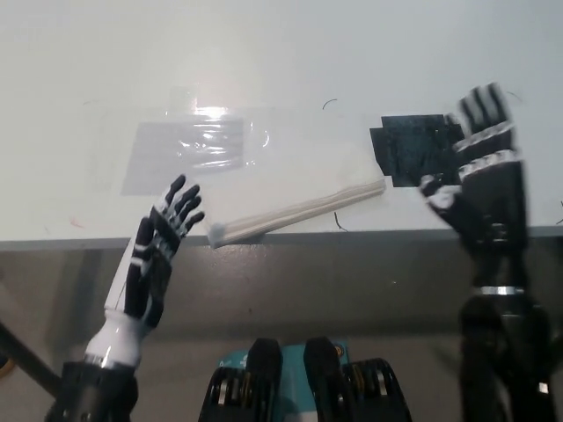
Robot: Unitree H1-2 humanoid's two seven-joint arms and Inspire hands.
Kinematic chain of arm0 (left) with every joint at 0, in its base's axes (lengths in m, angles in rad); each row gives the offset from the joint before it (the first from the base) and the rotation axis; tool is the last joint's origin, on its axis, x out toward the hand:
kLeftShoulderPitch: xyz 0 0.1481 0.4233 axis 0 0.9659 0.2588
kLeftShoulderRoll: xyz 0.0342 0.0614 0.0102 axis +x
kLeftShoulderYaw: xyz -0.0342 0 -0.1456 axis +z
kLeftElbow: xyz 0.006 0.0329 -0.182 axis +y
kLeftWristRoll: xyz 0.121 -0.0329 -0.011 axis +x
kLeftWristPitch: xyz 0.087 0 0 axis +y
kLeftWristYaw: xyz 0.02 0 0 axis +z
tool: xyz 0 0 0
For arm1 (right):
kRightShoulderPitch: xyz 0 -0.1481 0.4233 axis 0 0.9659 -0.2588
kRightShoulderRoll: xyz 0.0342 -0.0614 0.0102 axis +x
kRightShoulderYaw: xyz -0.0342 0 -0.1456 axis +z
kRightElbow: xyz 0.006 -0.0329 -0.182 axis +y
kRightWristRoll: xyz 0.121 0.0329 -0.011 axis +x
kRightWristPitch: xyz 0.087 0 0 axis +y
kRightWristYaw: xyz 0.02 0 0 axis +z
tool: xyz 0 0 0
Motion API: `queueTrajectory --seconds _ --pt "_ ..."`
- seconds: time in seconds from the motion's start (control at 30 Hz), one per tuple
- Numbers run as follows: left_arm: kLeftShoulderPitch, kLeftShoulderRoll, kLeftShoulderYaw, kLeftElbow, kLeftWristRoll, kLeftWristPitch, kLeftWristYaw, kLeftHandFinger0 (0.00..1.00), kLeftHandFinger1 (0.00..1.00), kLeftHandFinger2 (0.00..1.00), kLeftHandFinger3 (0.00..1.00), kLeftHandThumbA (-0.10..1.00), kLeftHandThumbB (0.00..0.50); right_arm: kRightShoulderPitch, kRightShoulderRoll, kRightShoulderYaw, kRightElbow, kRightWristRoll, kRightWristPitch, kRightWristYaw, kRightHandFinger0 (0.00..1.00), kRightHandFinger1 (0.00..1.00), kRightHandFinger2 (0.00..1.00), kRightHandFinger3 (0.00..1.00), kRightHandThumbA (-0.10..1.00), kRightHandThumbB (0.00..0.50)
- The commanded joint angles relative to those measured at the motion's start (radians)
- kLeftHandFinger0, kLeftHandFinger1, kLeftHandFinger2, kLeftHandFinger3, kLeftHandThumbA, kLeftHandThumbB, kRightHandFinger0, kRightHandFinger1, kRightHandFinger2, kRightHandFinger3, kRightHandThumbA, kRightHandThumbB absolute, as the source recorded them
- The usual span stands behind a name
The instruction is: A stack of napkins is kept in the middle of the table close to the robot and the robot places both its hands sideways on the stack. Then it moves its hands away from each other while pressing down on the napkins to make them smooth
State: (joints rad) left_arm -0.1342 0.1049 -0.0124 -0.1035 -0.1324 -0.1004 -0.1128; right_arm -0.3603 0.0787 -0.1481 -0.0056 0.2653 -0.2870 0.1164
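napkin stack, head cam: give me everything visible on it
The napkin stack is white, thin and flat, looks like paper, with layered edges showing along its near side. It lies skewed on the pale table, its left corner at the near edge, its right end higher beside the black square mark. Neither the left hand nor the right hand touches it.
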Motion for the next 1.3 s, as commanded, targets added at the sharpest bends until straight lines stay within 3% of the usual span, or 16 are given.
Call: queueTrajectory --seconds 0.0,0.1,0.2,0.23,0.27,0.3,0.37,0.43,0.5,0.57,0.67,0.73,0.83,1.07,1.2,1.27 --pt "0.103 0.080 -0.049 -0.344 -0.033 -0.086 -0.104 1.00 1.00 1.00 1.00 1.00 0.391 0.109 -0.092 0.109 -0.802 -0.050 0.164 0.057 1.00 1.00 1.00 1.00 1.00 0.392" --pt "0.168 0.087 -0.059 -0.368 -0.041 -0.120 -0.115 1.00 1.00 1.00 1.00 1.00 0.364 0.293 -0.086 0.191 -0.826 -0.036 0.152 0.090 1.00 1.00 1.00 1.00 1.00 0.347" --pt "0.234 0.092 -0.065 -0.360 -0.029 -0.166 -0.119 1.00 1.00 1.00 1.00 1.00 0.376 0.444 -0.078 0.247 -0.701 -0.058 0.009 0.132 1.00 1.00 1.00 1.00 1.00 0.307" --pt "0.266 0.094 -0.064 -0.351 -0.026 -0.172 -0.118 1.00 1.00 1.00 1.00 1.00 0.379 0.499 -0.069 0.255 -0.646 -0.084 -0.013 0.127 1.00 1.00 1.00 1.00 1.00 0.353" --pt "0.297 0.097 -0.064 -0.339 -0.021 -0.179 -0.117 1.00 1.00 1.00 1.00 1.00 0.376 0.553 -0.072 0.268 -0.600 -0.103 -0.023 0.124 1.00 1.00 1.00 1.00 1.00 0.346" --pt "0.298 0.097 -0.066 -0.340 -0.021 -0.179 -0.116 1.00 1.00 1.00 1.00 1.00 0.376 0.554 -0.077 0.272 -0.603 -0.104 -0.021 0.118 1.00 1.00 1.00 1.00 1.00 0.346" --pt "0.344 0.098 -0.063 -0.304 -0.011 -0.210 -0.108 1.00 1.00 1.00 1.00 1.00 0.363 0.590 -0.066 0.257 -0.458 -0.192 -0.125 0.099 1.00 1.00 1.00 1.00 1.00 0.315" --pt "0.363 0.096 -0.063 -0.266 0.002 -0.227 -0.100 1.00 1.00 1.00 1.00 1.00 0.381 0.602 -0.070 0.251 -0.361 -0.247 -0.166 0.071 1.00 1.00 1.00 1.00 1.00 0.285" --pt "0.380 0.095 -0.064 -0.222 0.010 -0.250 -0.100 1.00 1.00 1.00 1.00 1.00 0.375 0.603 -0.084 0.260 -0.251 -0.229 -0.181 0.073 1.00 1.00 1.00 1.00 1.00 0.274" --pt "0.386 0.096 -0.069 -0.164 0.007 -0.293 -0.110 1.00 1.00 1.00 1.00 1.00 0.320 0.591 -0.083 0.262 -0.160 -0.216 -0.183 0.075 1.00 1.00 1.00 1.00 1.00 0.253" --pt "0.377 0.086 -0.065 -0.066 0.048 -0.338 -0.094 1.00 1.00 1.00 1.00 1.00 0.318 0.567 -0.084 0.262 -0.041 -0.229 -0.183 0.065 1.00 1.00 1.00 1.00 1.00 0.239" --pt "0.360 0.082 -0.062 0.015 0.076 -0.368 -0.084 1.00 1.00 1.00 1.00 1.00 0.319 0.549 -0.081 0.260 0.007 -0.224 -0.183 0.061 1.00 1.00 1.00 1.00 1.00 0.199" --pt "0.341 0.070 -0.059 0.080 0.100 -0.348 -0.062 1.00 1.00 1.00 1.00 1.00 0.332 0.519 -0.080 0.255 0.057 -0.220 -0.183 0.055 1.00 1.00 1.00 1.00 1.00 0.190" --pt "0.341 0.043 -0.052 0.055 0.071 -0.205 -0.053 1.00 1.00 1.00 1.00 1.00 0.240 0.494 -0.080 0.247 0.089 -0.216 -0.183 0.049 1.00 1.00 1.00 1.00 1.00 0.194" --pt "0.343 0.036 -0.050 0.049 0.077 -0.177 -0.057 1.00 1.00 1.00 1.00 1.00 0.248 0.498 -0.081 0.245 0.087 -0.207 -0.183 0.050 1.00 1.00 1.00 1.00 1.00 0.192" --pt "0.344 0.038 -0.052 0.047 0.076 -0.167 -0.064 1.00 1.00 1.00 1.00 1.00 0.222 0.498 -0.079 0.244 0.087 -0.206 -0.183 0.048 1.00 1.00 1.00 1.00 1.00 0.200"
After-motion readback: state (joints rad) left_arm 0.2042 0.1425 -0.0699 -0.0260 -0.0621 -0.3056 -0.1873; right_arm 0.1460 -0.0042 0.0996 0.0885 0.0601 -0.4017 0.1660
